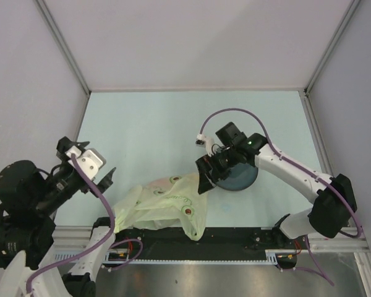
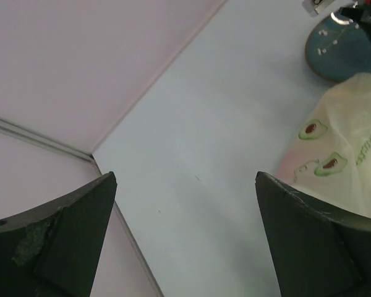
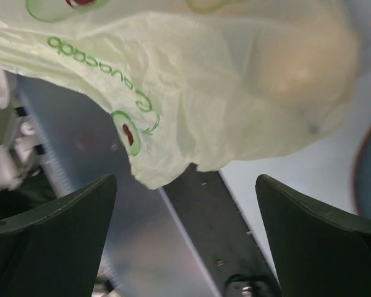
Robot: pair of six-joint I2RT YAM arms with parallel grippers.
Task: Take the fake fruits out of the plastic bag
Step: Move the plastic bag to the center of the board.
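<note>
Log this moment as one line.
crinkly pale yellow-green plastic bag: lying on table | left gripper: open, empty | right gripper: open, empty, near bag's edge | fruits: none seen outside

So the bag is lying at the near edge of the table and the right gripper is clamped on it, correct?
Not quite. The bag does lie at the near edge of the table, but the right gripper is open and holds nothing: the right wrist view shows its fingers wide apart, the bag beyond them.

The left arm [image 1: 25,204] and right arm [image 1: 290,168] were white-shelled with bulky black joints, each with a looping purple cable [image 1: 232,112], a small green light [image 1: 250,143] near the right wrist, and broad black wedge-shaped fingers [image 2: 55,241].
</note>
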